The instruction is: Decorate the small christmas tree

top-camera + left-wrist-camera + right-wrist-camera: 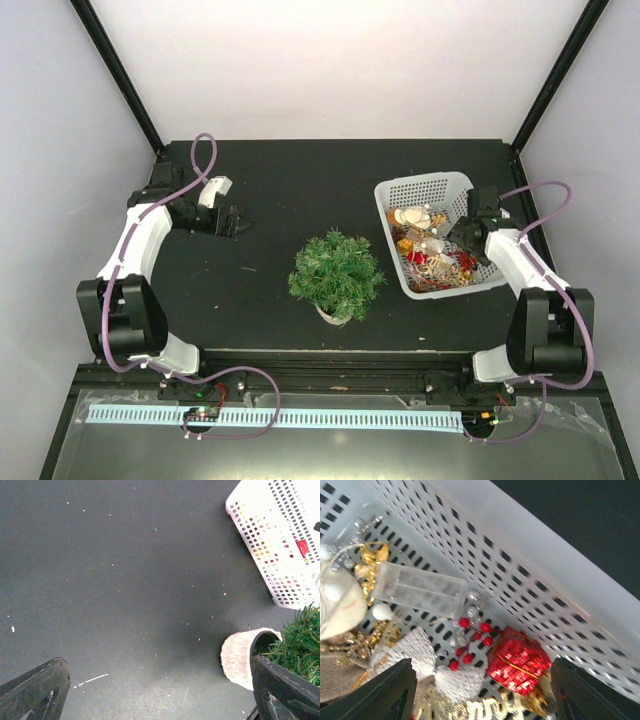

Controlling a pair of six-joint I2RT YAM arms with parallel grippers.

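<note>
The small christmas tree (336,275), bushy green on a white base, stands mid-table; the left wrist view catches its base (239,656) and needles (300,647) at the lower right. My left gripper (228,222) rests open to the tree's far left, with only bare table between its fingers (35,692). Open as well, my right gripper (462,238) hangs inside the white mesh basket (425,182). Between its jaws lie a red sequinned gift-box ornament (517,660), a red berry sprig (470,640), a silver bow (430,665) and gold "Merry" lettering (470,711). It grips nothing.
The basket also holds a clear plastic battery box (420,590), gold beads (370,555) and a cream ornament (337,602). The basket's corner (280,535) appears in the left wrist view. Black frame posts (120,75) rise at the table's back corners.
</note>
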